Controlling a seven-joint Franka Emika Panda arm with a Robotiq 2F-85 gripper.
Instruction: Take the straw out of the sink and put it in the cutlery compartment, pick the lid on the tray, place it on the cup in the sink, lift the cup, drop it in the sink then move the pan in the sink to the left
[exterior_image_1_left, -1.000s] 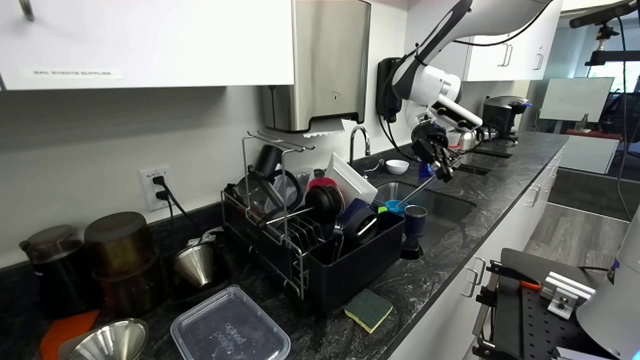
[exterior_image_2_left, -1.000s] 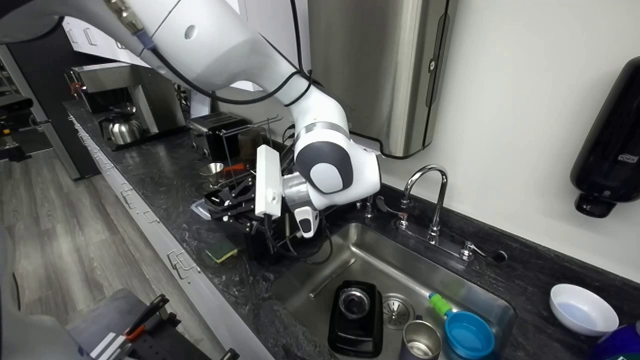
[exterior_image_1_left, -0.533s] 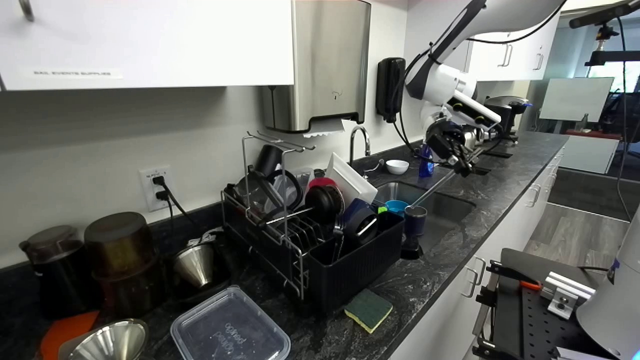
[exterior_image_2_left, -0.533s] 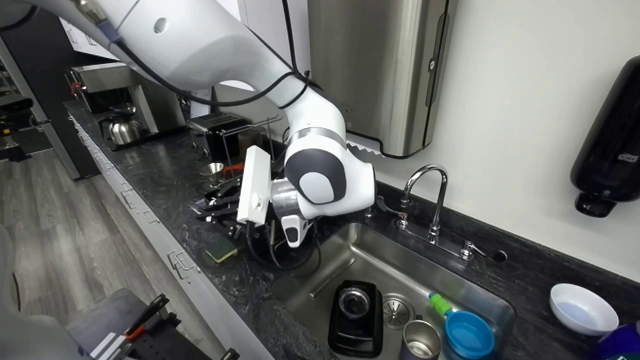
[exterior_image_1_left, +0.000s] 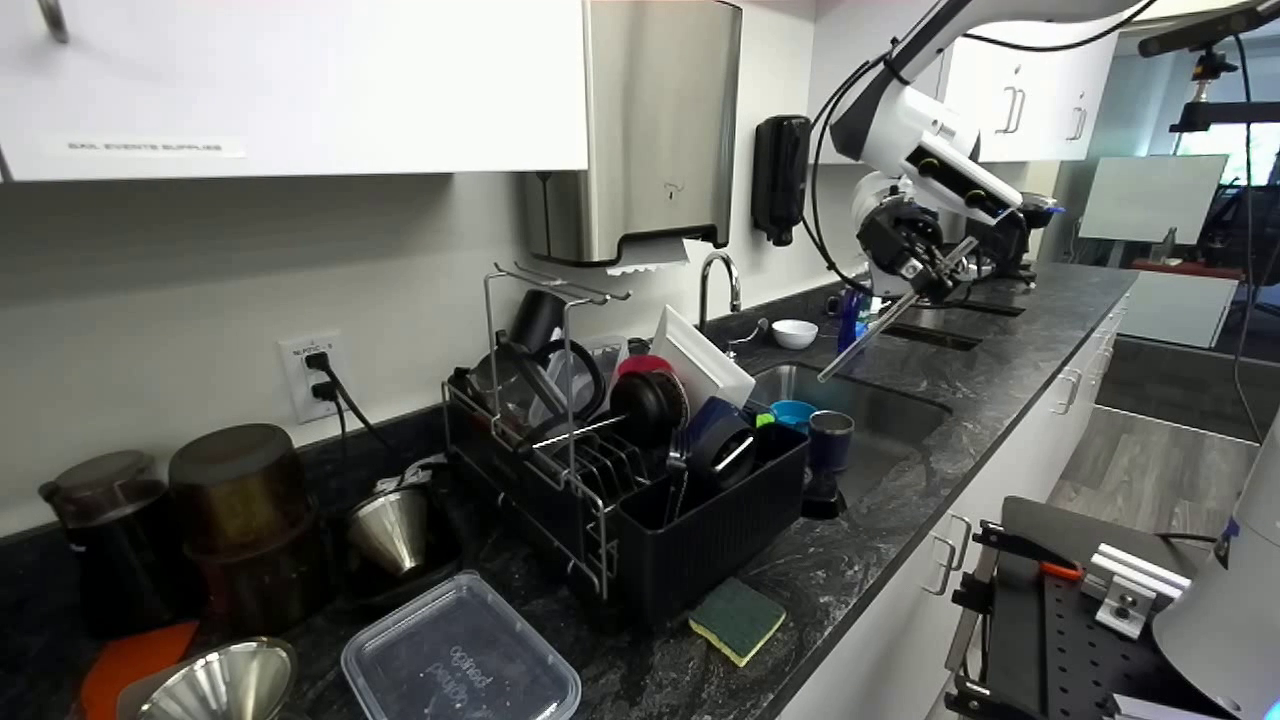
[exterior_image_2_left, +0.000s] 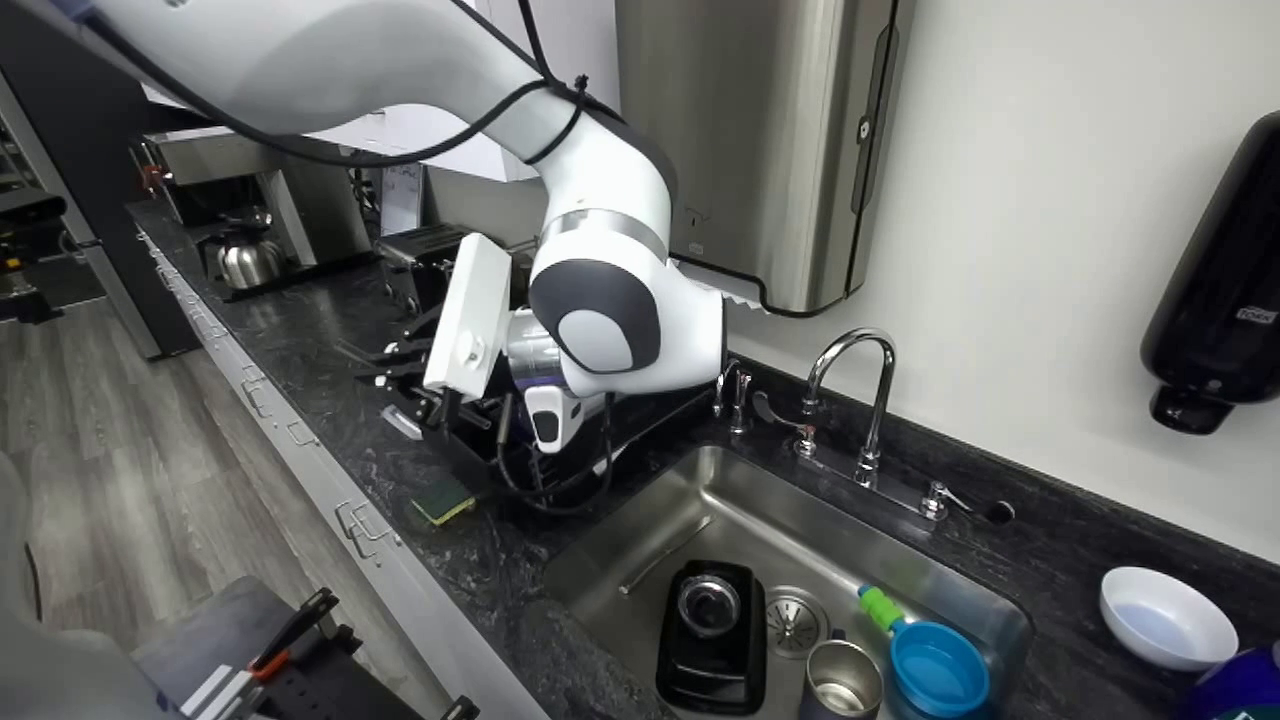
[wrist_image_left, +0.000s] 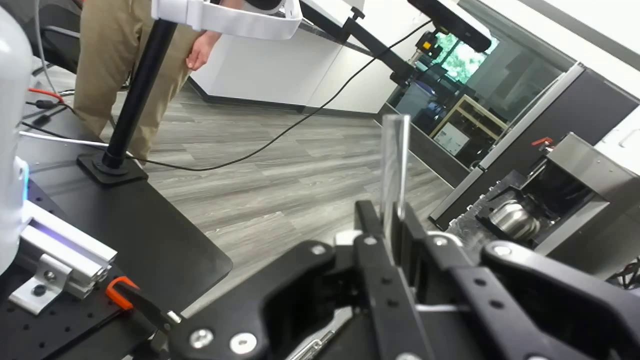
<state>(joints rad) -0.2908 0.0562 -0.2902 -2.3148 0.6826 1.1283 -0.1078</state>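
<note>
The straw (exterior_image_1_left: 870, 337) is pinched in the gripper (wrist_image_left: 391, 220) and is held tilted in the air. In an exterior view, 12 at top, its longer part is pointed between 7 and 8 o'clock from the grip, its shorter part between 1 and 2; the rack (exterior_image_1_left: 710, 550) is seen toward 8. In an exterior view the sink (exterior_image_2_left: 810, 545) is read from the drain (exterior_image_2_left: 795, 622): rod (exterior_image_2_left: 665, 556) at 10 o'clock, tray (exterior_image_2_left: 712, 650) at 9 with the lid (exterior_image_2_left: 708, 606) laid on it, cup (exterior_image_2_left: 842, 688) at 5, pan (exterior_image_2_left: 938, 668) at 4. On the counter (exterior_image_2_left: 1075, 680), the bowl (exterior_image_2_left: 1167, 618) is found at 3.
</note>
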